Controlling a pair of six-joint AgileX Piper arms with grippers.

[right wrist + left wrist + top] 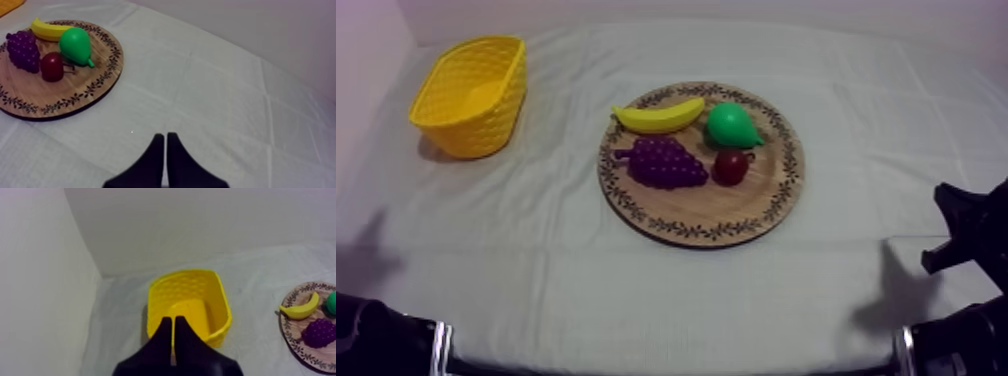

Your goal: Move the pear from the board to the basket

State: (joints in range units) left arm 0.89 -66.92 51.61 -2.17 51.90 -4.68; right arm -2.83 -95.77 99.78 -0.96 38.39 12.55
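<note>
A green pear (733, 125) lies on the far right part of the round wooden board (736, 205), in the middle of the table. The yellow basket (471, 95) stands empty at the far left. My left gripper (173, 325) is shut on nothing and hangs high up, well short of the basket (187, 305), pointing at it. My right gripper (165, 140) is also shut on nothing, low over bare cloth and well short of the board (65, 92) and the pear (75, 45). In the top view my right arm (971, 235) sits at the right edge.
A banana (658, 117), a bunch of grapes (661, 162) and a small red fruit (730, 167) share the board with the pear; the red fruit lies just in front of it. My left arm (376, 340) is at the lower left. Walls close the far and left sides.
</note>
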